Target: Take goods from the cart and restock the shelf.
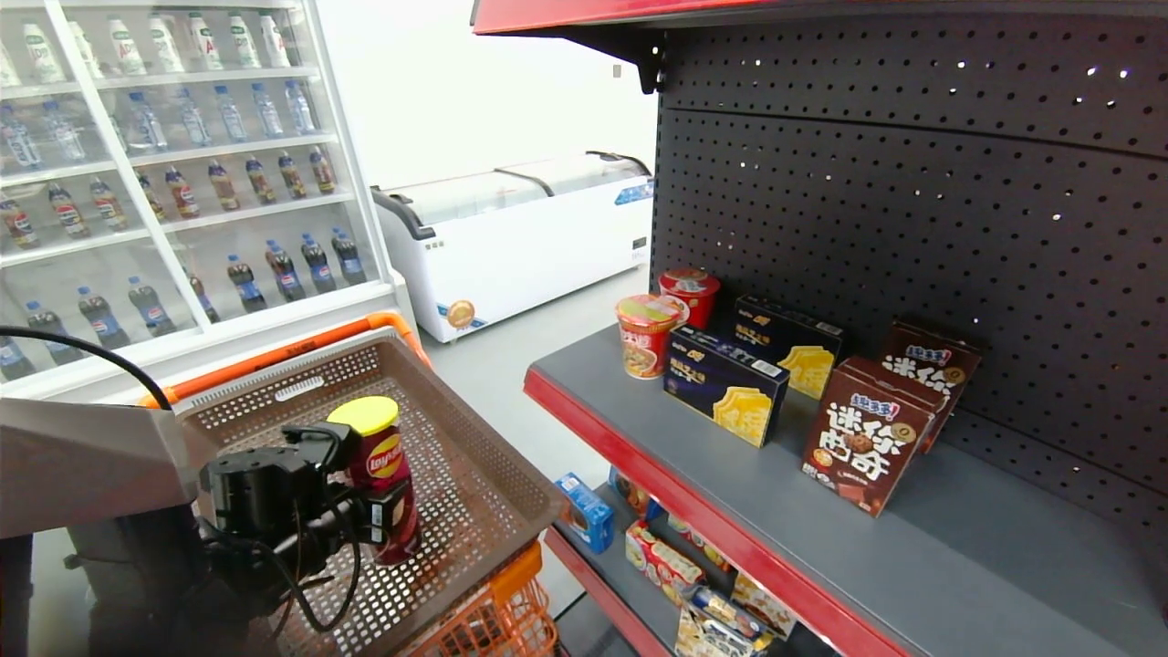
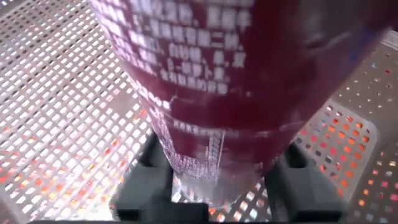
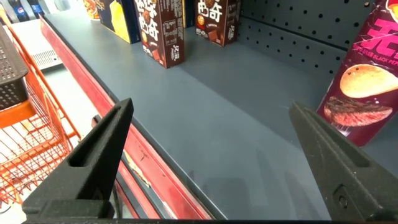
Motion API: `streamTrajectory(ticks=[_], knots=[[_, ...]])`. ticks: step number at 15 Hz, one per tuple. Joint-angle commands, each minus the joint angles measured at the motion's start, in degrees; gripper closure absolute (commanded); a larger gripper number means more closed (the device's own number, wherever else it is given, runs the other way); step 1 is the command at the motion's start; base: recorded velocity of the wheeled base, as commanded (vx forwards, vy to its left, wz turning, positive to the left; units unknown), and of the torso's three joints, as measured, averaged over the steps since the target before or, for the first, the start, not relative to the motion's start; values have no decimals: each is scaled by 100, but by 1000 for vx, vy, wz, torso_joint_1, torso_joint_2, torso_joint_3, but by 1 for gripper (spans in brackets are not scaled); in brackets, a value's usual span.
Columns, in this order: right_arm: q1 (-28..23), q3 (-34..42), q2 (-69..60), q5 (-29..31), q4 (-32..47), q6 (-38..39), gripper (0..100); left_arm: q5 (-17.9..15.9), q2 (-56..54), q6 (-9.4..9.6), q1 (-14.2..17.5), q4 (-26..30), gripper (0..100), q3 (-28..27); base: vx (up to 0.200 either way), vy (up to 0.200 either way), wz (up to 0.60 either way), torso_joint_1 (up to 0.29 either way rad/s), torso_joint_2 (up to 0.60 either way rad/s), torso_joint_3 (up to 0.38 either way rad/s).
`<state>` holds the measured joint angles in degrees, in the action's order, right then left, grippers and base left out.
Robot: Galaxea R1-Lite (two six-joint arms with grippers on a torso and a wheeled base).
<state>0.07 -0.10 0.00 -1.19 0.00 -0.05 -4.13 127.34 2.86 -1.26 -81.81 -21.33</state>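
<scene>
At left, inside the cart basket, the left gripper is clamped around the lower part of an upright red chip can. The left wrist view shows its fingers pressing the can's sides. At right, the right gripper hangs wide open and empty over the shelf, near a pink can.

Red chip can and pink can, both partly beyond the edge.
</scene>
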Motion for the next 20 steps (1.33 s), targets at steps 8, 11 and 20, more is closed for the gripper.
streamTrajectory(ticks=[8,11,20], knots=[[1,1,0,-4,0,-4,0,-299,-4332,-348,293,4516,100,-442,0,0,0,0,0,0],[1,1,0,-4,0,-4,0,-422,-6186,-453,11,6028,100,-2,0,0,0,0,0,0],[1,1,0,-4,0,-4,0,-158,-9975,-207,-402,6485,100,1281,0,0,0,0,0,0]])
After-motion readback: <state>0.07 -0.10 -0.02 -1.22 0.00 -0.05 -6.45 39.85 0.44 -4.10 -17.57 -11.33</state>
